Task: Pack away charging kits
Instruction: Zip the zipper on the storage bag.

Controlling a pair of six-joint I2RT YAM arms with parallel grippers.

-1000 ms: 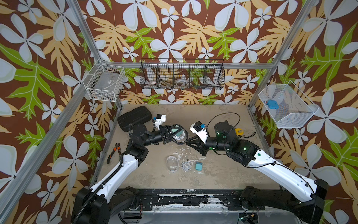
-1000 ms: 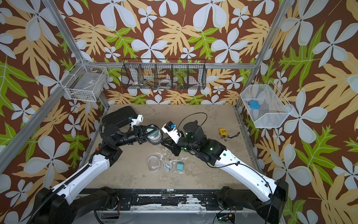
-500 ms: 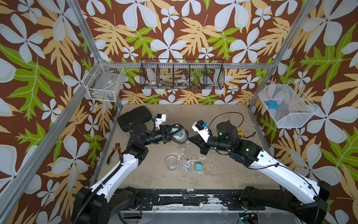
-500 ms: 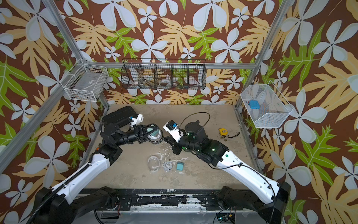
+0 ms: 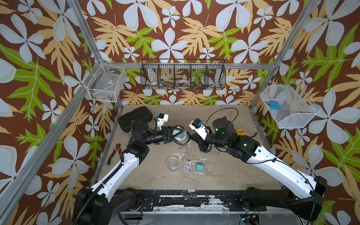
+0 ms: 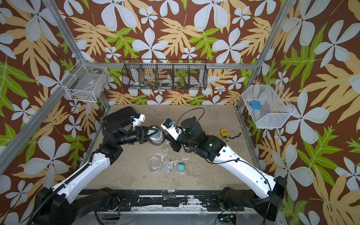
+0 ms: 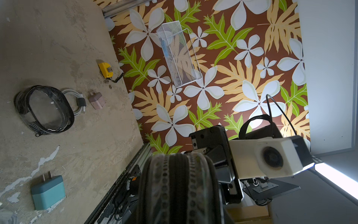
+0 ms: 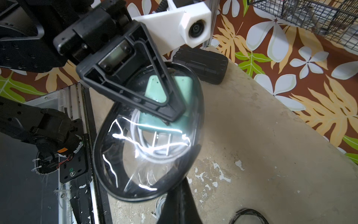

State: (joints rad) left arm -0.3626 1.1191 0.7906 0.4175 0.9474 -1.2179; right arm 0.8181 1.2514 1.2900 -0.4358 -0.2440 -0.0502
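Loud flower-and-leaf wallpaper on every wall, and a scuffed sandy worktop (image 5: 224, 175) in the middle. Up near the middle, the left end effector (image 5: 175, 133) is clamped on a black-rimmed clear pouch (image 8: 135, 164) and holds it up off the worktop on edge. One finger runs across the clear face. Through the plastic you can see the mint green plug block (image 8: 182, 87) and a coiled white cable (image 8: 139, 139), so that kit is inside.

The right end effector (image 5: 192, 137) is pinched closed right against the pouch's rim on the side away from the left arm. I honestly can't tell if it has the zipper pull or is just touching.

Kit two lies loose in a row near the front middle in both top views: a clear-rimmed pouch (image 5: 173, 164), a white cable coil (image 5: 186, 166) and a teal plug block (image 5: 199, 167), close together but not touching.

Kit three only shows fully in the left wrist view: a second black-rimmed pouch (image 7: 44, 110), flat, with its cable (image 7: 76, 100) against it and the dusty pink plug block (image 7: 96, 100) just beside that. It's all near a yellow tape measure (image 7: 105, 69).

The big black ribbed case (image 5: 134, 118) sits in the back left corner.
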